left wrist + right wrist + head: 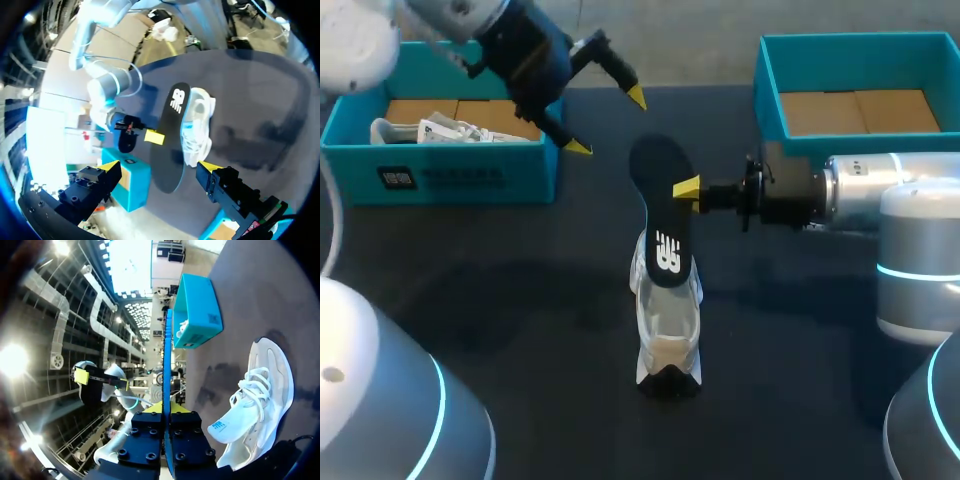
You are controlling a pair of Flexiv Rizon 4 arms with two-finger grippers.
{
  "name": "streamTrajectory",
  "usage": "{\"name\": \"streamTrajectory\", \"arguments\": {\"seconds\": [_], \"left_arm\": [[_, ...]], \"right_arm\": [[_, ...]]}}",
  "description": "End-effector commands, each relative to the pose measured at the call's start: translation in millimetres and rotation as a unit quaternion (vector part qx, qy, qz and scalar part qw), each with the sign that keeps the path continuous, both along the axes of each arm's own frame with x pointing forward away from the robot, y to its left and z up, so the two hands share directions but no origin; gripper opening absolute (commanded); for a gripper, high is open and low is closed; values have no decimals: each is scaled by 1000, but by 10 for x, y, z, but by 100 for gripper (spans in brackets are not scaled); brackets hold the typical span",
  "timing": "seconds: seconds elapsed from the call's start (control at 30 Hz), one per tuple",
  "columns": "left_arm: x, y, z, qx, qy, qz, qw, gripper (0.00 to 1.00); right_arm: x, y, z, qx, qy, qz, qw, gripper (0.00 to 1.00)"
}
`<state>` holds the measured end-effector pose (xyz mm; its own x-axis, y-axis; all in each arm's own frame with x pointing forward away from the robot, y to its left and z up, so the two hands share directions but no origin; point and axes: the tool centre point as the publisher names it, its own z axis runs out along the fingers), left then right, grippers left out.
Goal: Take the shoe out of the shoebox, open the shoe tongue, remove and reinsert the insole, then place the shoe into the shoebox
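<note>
Head view gives the layout: the white shoe (668, 320) sits on its sole mid-table, out of both boxes. The black insole (660, 210) is held up beside and over it by the right claw (687, 187), which is pinching the insole's edge. I can't tell from here whether the insole's lower end touches the shoe.

The right wrist view adds what the head view can't. The insole runs edge-on, thin as a blade, straight between that claw's two fingers, with both pressed onto it. You also see the shoe's laces and chunky pale sole off to one side.

In the left wrist view you get the insole's flat face with its white logo. The left claw (160, 167) is spread wide with nothing in it, up above the table near the teal shoebox (440, 165).

That shoebox has something white inside, either paper or another shoe, I can't say which. A second teal box (860, 60) with a brown cardboard floor sits at the far right.

The table (520, 300) is dark and matte, almost cloth-looking. The shoe upper looks like mesh, and the boxes are plain stiff card.
</note>
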<state>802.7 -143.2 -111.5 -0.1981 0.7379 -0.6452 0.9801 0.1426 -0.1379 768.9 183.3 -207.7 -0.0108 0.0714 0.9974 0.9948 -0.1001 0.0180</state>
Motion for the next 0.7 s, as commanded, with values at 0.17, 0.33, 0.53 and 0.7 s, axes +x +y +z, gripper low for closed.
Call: {"name": "streamTrajectory", "arguments": {"seconds": [0.17,0.33,0.53,0.7], "left_arm": [[-129,117,-140,-357,-60,37,931,100],[-147,125,-126,-323,-66,19,944,100],[-147,125,-126,-323,-66,19,944,100],[-173,121,-140,-338,-70,13,939,100]], "right_arm": [[-4,17,3,-2,1,-1,1000,0],[-4,17,3,-2,1,-1,1000,0],[-4,17,3,-2,1,-1,1000,0],[-4,17,3,-2,1,-1,1000,0]]}}
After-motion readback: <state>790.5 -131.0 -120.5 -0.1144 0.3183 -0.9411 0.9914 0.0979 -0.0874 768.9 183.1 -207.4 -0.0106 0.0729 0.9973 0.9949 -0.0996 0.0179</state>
